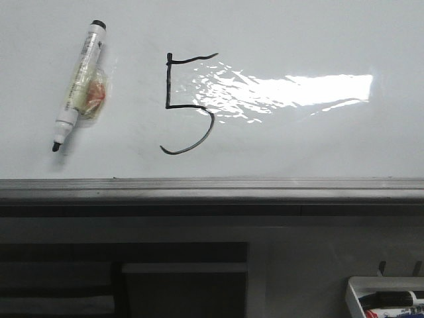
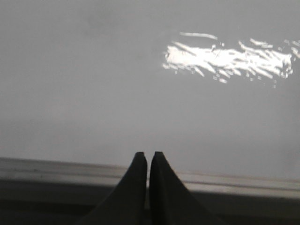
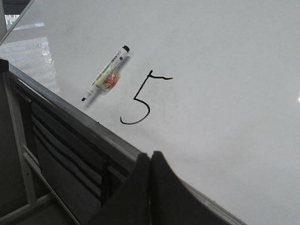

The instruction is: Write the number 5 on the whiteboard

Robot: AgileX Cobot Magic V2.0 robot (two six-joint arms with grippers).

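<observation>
Showing finished hand-drawn black digit 5 (image 1: 187,105) on glossy white whiteboard (image 1: 298,139) | uncapped white marker (image 1: 78,85) lying beside it | left gripper (image 2: 148,157) and right gripper (image 3: 150,157) pressed together, empty | keep arms clear, avoid smudging.

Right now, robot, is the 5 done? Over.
Both pincers shut, empty: left pincer, right pincer. 5 drawn on whiteboard. Marker lying beside it.

It looks like an office or a lab test bay. A large glossy whiteboard (image 1: 298,40) with a grey metal rim lies flat, and a small white tray of markers (image 1: 387,297) sits below its edge beside plain dark panelling.
</observation>
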